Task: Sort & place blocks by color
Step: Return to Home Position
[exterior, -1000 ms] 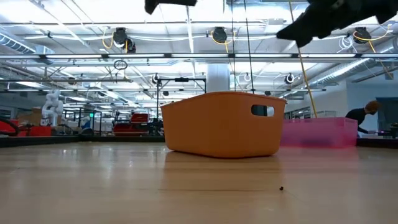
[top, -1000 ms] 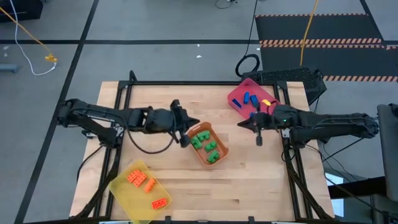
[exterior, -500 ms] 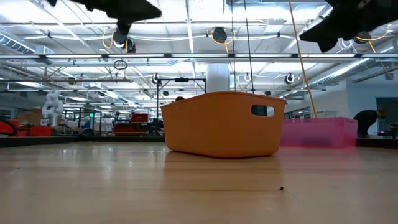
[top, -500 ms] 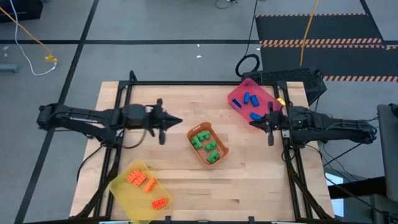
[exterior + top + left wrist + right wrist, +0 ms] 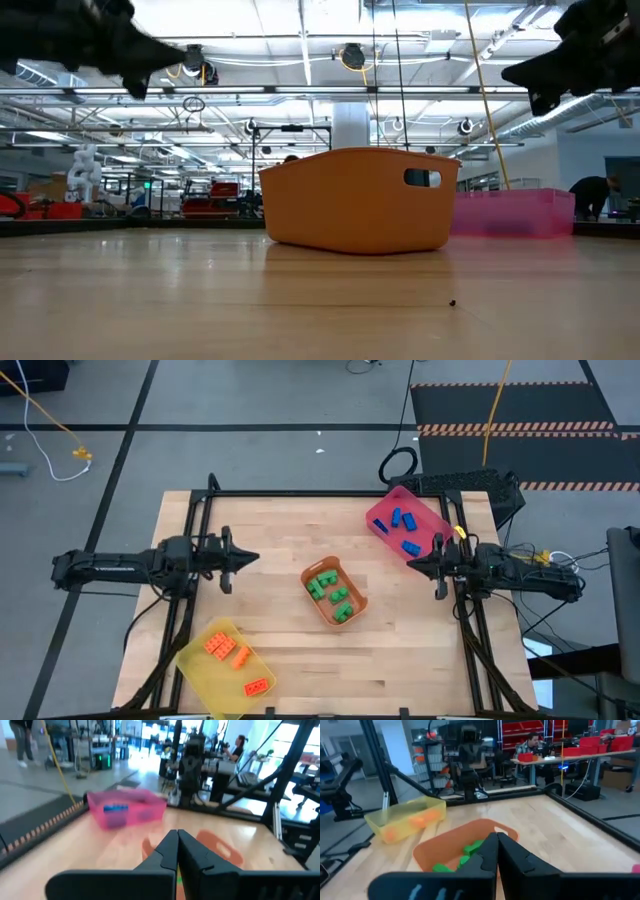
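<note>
The blocks lie sorted in three trays. Green blocks (image 5: 330,591) sit in the orange tray (image 5: 357,603) at the table's middle. Blue blocks (image 5: 403,526) sit in the pink tray (image 5: 379,510) at the far right. Orange blocks (image 5: 229,651) sit in the yellow tray (image 5: 196,655) at the near left. My left gripper (image 5: 256,557) hovers left of the orange tray, shut and empty, as the left wrist view (image 5: 177,838) shows. My right gripper (image 5: 409,565) hovers right of the orange tray, near the pink tray, shut and empty (image 5: 497,840).
Bare wood lies between the trays and along the near edge (image 5: 380,670). A black frame (image 5: 300,493) runs along the table's far side and down both sides. In the low view the orange tray (image 5: 360,200) stands in front of the pink tray (image 5: 515,212). People show in the room beyond.
Both arms have drawn back from the table's middle. My left gripper moved from over the orange tray's far left rim toward the table's left edge. My right gripper moved toward the right edge, away from the pink tray's near side. The trays and blocks stayed put.
</note>
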Motion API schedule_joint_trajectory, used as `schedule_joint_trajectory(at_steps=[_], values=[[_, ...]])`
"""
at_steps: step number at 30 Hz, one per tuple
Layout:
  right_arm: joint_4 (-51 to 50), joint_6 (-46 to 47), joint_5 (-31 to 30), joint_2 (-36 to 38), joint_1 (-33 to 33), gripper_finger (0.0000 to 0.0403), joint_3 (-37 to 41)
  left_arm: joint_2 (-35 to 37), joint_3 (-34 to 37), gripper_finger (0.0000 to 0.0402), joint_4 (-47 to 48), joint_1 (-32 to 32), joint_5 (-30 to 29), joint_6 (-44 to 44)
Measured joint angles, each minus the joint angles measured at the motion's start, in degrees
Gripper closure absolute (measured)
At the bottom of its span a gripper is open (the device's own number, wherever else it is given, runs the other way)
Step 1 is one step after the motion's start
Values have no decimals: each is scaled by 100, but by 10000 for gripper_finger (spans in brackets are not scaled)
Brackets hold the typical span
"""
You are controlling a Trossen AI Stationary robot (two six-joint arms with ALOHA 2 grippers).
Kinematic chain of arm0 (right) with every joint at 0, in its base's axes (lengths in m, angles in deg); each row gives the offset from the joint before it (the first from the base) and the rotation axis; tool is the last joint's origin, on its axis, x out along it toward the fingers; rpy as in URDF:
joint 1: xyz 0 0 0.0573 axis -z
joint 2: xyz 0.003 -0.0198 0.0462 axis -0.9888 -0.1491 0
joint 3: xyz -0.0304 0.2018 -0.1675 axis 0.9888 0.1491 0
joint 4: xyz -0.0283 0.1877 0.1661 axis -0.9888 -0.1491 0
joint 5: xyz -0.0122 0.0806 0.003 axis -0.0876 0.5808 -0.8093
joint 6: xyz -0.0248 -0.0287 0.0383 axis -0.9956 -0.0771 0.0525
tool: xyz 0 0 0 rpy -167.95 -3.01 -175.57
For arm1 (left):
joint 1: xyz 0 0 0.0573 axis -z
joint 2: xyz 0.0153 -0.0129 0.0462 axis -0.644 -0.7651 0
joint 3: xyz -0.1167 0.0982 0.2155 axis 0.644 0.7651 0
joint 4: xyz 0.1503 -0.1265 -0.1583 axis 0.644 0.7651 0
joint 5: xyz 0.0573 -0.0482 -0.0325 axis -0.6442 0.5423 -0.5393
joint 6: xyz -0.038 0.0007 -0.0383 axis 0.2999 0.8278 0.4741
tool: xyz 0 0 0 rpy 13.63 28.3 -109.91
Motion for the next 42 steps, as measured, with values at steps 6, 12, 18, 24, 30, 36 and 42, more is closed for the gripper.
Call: schedule_joint_trajectory(at_steps=[6, 12, 18, 24, 30, 36, 42], values=[[801, 214, 157, 21, -1, 403, 527, 523, 771, 396, -25, 32, 2, 177], [1398, 222, 235, 63, -1, 403, 928, 1251, 1380, 396, -303, 25, 200, 120], [1392, 294, 310, 62, -3, 403, 1092, 1846, 1464, 396, 220, 24, 197, 46], [1332, 133, 314, 64, -3, 403, 1099, 2063, 1446, 396, 852, 20, 103, -47], [1230, -40, 310, 62, -3, 403, 1105, 1735, 1444, 396, 856, 21, 116, -206], [1241, -91, 294, 62, -3, 403, 1110, 1454, 1447, 396, 861, 21, 149, -400], [1241, -92, 294, 62, -3, 403, 1114, 1430, 1464, 396, 623, 21, 153, -317]])
